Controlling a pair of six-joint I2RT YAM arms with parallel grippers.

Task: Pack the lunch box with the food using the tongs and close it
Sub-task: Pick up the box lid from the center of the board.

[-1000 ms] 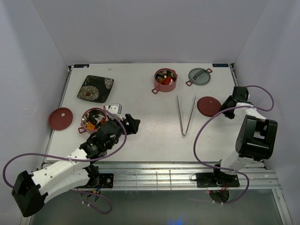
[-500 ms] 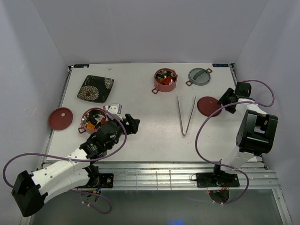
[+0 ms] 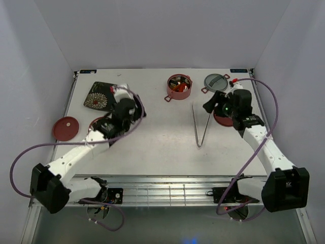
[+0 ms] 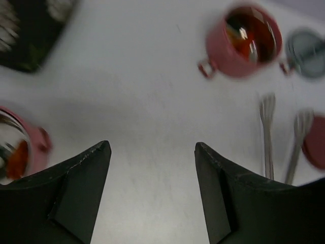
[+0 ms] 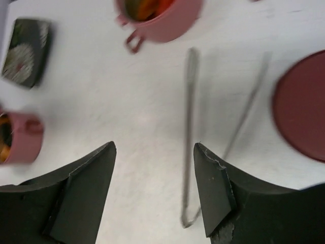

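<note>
The tongs point(image 3: 202, 124) lie flat on the table, their joined end toward me; they also show as tongs point(image 5: 189, 127) and tongs point(image 4: 266, 137). My right gripper point(image 5: 155, 147) hovers open well above them, one arm of the tongs running between its fingers, untouched. My left gripper point(image 4: 152, 147) is open over bare table. One lunch box bowl point(image 3: 179, 86) with orange and red food point(image 4: 249, 43) stands at the back. A second bowl point(image 4: 20, 147), also with food, is partly hidden under my left arm point(image 3: 109, 127). The right gripper point(image 3: 209, 104) and left gripper point(image 3: 133, 109) both hang above the table.
A grey metal lid point(image 3: 216, 82) lies at the back right. One red disc lid point(image 3: 66, 128) sits at the far left, another red disc lid point(image 5: 302, 107) partly under my right arm. A dark patterned plate point(image 3: 101, 95) is at the back left.
Both arms have swung out over the table: the left one away from me past its bowl, the right one leftward to above the tongs. The right jaws have spread wider.
</note>
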